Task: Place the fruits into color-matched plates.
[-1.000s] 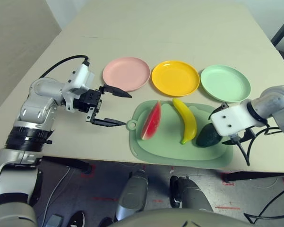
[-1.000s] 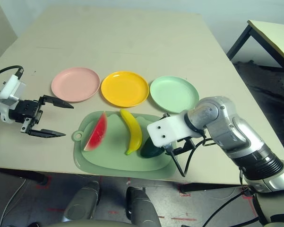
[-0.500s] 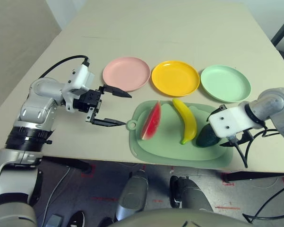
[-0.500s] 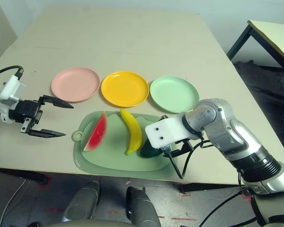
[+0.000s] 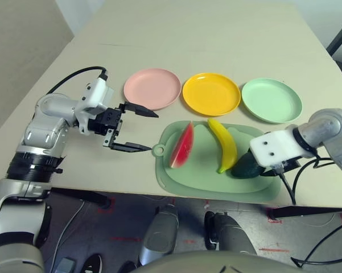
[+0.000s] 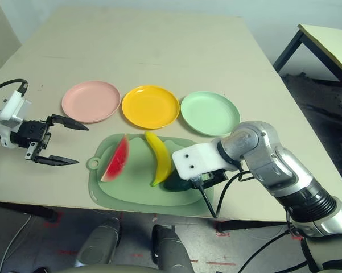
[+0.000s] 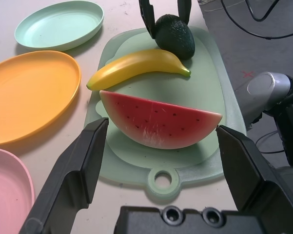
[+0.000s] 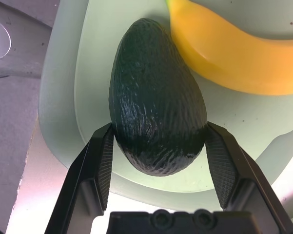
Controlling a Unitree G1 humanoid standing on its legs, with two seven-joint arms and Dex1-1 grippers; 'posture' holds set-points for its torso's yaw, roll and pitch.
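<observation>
A: Jaws on the right gripper (image 8: 158, 161) are straddling the avocado (image 8: 156, 97), one pad against each flank of its fat end, so they are pinching it or very nearly so. The fruit is lying on the cutting board (image 5: 199, 179), at its right end.

B: Why is the arm coming at it from above?

A: The avocado is lying flat and close beside the banana (image 5: 223, 143); a steep approach is letting the fingers slip down either side without nudging the neighbour. That is a reading of the geometry, not something observed.

B: And the left gripper (image 5: 134, 128)?

A: It is hovering left of the board with its fingers spread wide, gripping nothing, pointing across toward the watermelon wedge (image 5: 182, 145). Probably it is waiting its turn, since the wedge is sitting at the board's left end, nearest that arm.

B: Are the plates sitting empty?

A: Yes. Pink plate (image 5: 152, 88), yellow plate (image 5: 211, 93) and pale green plate (image 5: 271, 99) are standing in a row along the board's far side, left to right. The green one is lying just beyond the avocado, so the carry looks short.

B: Any risk?

A: The skin is looking glossy and rounded; a grip low on the bulge could squeeze it out.
</observation>
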